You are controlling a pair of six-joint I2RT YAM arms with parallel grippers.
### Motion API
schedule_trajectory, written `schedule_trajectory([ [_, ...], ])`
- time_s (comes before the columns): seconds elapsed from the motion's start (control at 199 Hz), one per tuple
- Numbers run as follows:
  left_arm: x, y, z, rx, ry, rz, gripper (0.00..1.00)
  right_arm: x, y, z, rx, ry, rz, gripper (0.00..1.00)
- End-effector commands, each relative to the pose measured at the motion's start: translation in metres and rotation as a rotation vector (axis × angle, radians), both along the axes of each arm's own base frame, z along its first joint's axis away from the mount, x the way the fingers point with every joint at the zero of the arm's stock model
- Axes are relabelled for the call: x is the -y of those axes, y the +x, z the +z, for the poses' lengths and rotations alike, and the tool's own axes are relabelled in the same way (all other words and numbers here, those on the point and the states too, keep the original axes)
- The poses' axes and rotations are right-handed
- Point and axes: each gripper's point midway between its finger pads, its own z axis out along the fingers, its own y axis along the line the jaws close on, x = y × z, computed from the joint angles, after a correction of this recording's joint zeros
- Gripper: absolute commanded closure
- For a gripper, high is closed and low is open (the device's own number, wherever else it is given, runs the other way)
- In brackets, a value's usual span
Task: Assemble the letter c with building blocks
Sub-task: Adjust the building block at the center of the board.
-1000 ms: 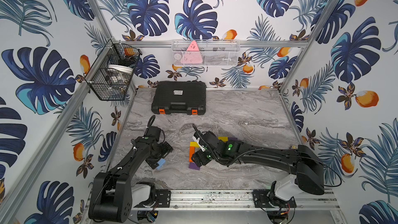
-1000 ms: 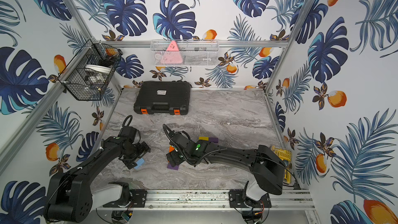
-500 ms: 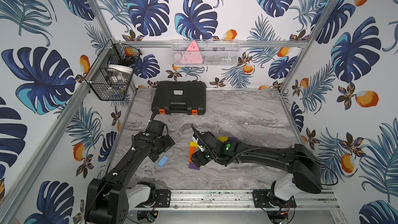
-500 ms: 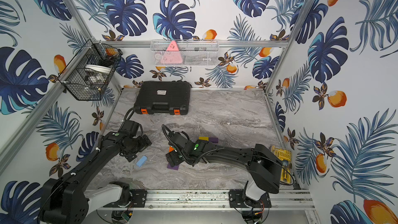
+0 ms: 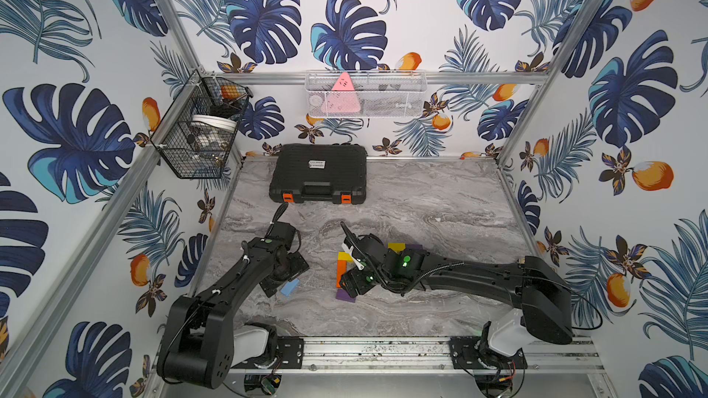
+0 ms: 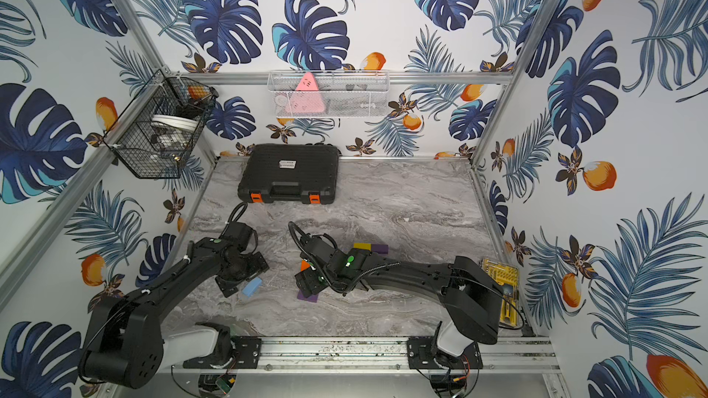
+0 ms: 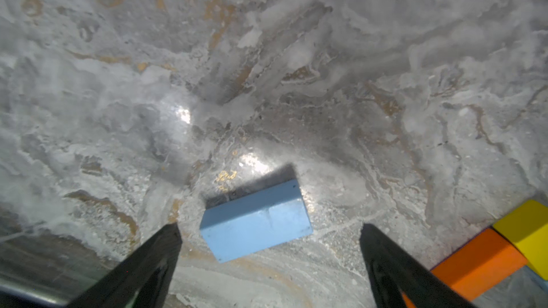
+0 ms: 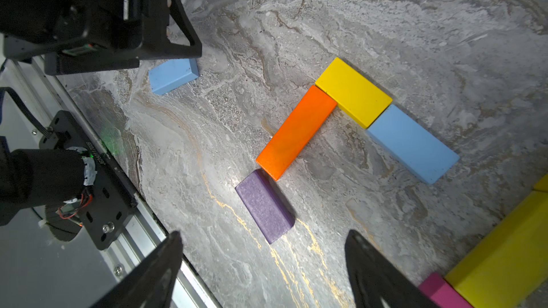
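On the grey marble tabletop (image 8: 385,25), my C of coloured building blocks (image 8: 296,131) lacks one arm, I think; left gripper (image 7: 269,226) and right gripper (image 8: 264,232) are open, empty.

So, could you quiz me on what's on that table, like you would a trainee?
1. True or false: the left hand is gripping the small light blue block.
2. Which block touches the orange block? A the yellow block, B magenta, C teal.
3. Which block lies closest to the right hand?
Key: 1 false, it is open; 2 A; 3 the purple block.
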Motion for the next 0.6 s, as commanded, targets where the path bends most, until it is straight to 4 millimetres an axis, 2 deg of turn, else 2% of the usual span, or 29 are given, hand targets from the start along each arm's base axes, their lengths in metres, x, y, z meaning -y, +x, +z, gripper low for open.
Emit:
schedule_trajectory([
  [0.0,0.010,0.007,-0.006,0.027,-0.055,-0.009,0.01,0.002,-0.001,-0.001,-0.005,-0.008,-0.004,0.13],
  [0.17,0.022,0.015,-0.009,0.055,-0.127,0.021,0.01,0.000,-0.002,-0.002,-0.009,-0.011,0.005,0.13],
  [0.331,0.027,0.035,0.004,0.084,-0.146,-0.007,0.01,-0.006,-0.004,-0.004,-0.012,-0.008,0.041,0.11],
  [0.476,0.011,0.059,0.030,0.112,-0.100,-0.045,0.01,-0.020,-0.006,-0.008,-0.003,0.010,0.126,0.07],
  [0.501,0.007,0.063,0.034,0.118,-0.110,-0.040,0.01,-0.031,-0.004,0.002,0.014,0.038,0.150,0.07],
  [0.551,0.002,0.071,0.040,0.132,-0.141,-0.035,0.01,-0.043,-0.005,0.003,0.017,0.049,0.199,0.06],
  [0.597,-0.014,0.079,0.046,0.149,-0.169,0.005,0.01,-0.054,-0.006,0.003,0.021,0.057,0.246,0.06],
])
